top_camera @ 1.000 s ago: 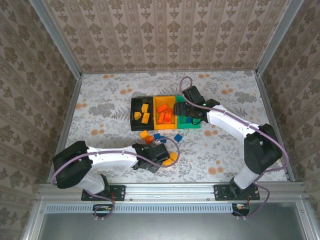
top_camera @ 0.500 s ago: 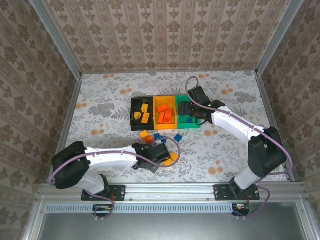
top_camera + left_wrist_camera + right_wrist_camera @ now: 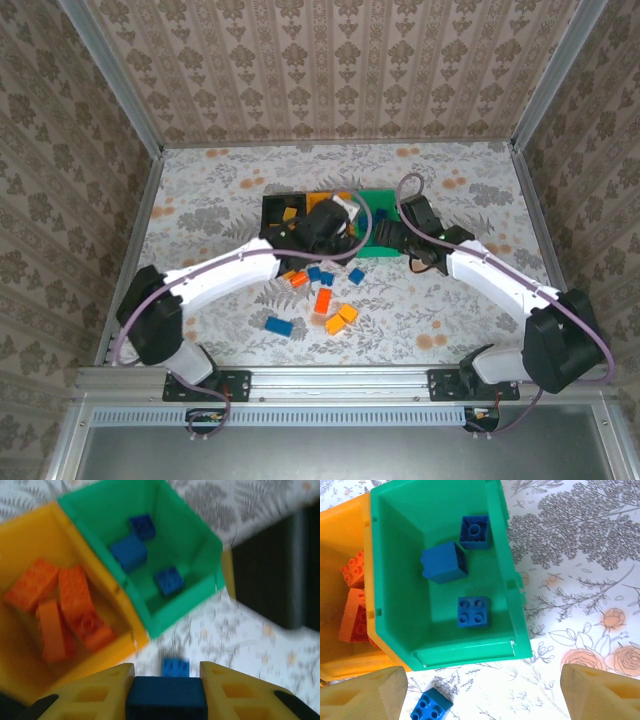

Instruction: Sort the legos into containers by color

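My left gripper (image 3: 166, 684) is shut on a dark blue lego (image 3: 166, 701) and hangs over the joined containers (image 3: 272, 212). In the left wrist view the green bin (image 3: 172, 614) holds three blue legos (image 3: 128, 552). The orange-yellow bin (image 3: 27, 530) beside it holds red-orange legos (image 3: 75, 597). A loose blue lego (image 3: 175, 667) lies on the table just before the green bin. My right gripper (image 3: 482, 695) is open and empty at the near right side of the green bin (image 3: 470, 655), with a blue lego (image 3: 431, 706) by its left finger.
Loose legos lie on the floral table in front of the bins: blue (image 3: 279, 325), red-orange (image 3: 323, 300), yellow-orange (image 3: 341, 318) and blue (image 3: 356, 275). The black bin (image 3: 275, 230) holds yellow-orange bricks. My left arm (image 3: 230, 272) crosses the table's left half. Patterned walls close in the table.
My left gripper shut on a blue lego near the front, then swung up and back over the bins. My right gripper drew back to the right, off the green bin, still open.
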